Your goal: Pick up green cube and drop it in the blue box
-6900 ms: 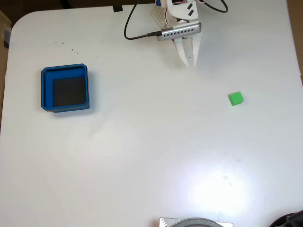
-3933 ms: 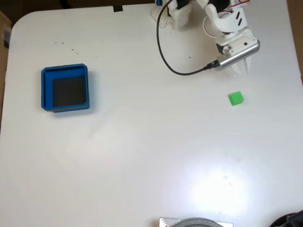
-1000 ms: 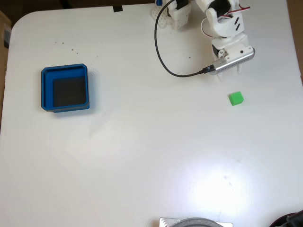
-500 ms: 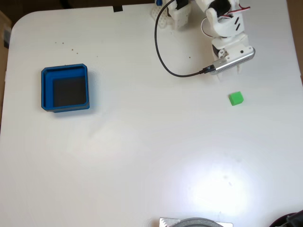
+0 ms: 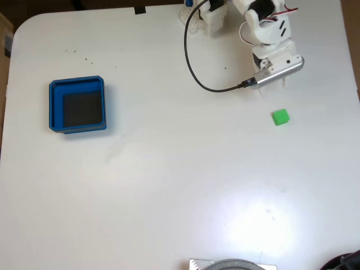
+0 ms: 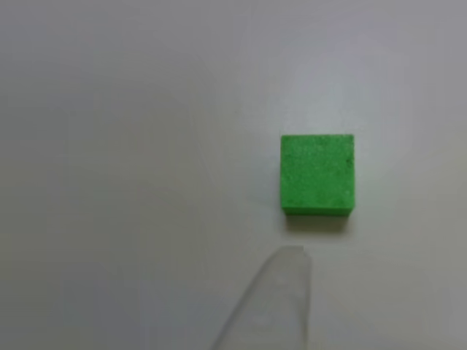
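Green cube (image 5: pixel 280 117) sits alone on the white counter (image 5: pixel 180 185), just below the tool (image 5: pixel 274 86), far right of the box (image 5: pixel 77 105); the tool's jaws are part open.

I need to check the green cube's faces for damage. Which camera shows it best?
The other view: the green cube is large and close, its top face and one side edge distinct, on the white table. The fixed view shows it as a small green square, far from the blue box.
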`<act>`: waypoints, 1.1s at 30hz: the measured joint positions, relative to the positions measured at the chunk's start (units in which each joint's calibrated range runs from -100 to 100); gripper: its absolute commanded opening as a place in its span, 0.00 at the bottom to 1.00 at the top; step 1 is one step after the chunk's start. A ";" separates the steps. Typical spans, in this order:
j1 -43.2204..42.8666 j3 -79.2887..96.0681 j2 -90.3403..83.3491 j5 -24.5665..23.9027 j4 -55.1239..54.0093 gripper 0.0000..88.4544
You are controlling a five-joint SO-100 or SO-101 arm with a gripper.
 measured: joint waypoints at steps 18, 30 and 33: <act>-1.28 -5.10 5.51 0.00 0.00 0.30; -1.28 -12.17 15.04 0.10 0.00 0.30; -1.28 -14.68 18.55 0.88 0.00 0.30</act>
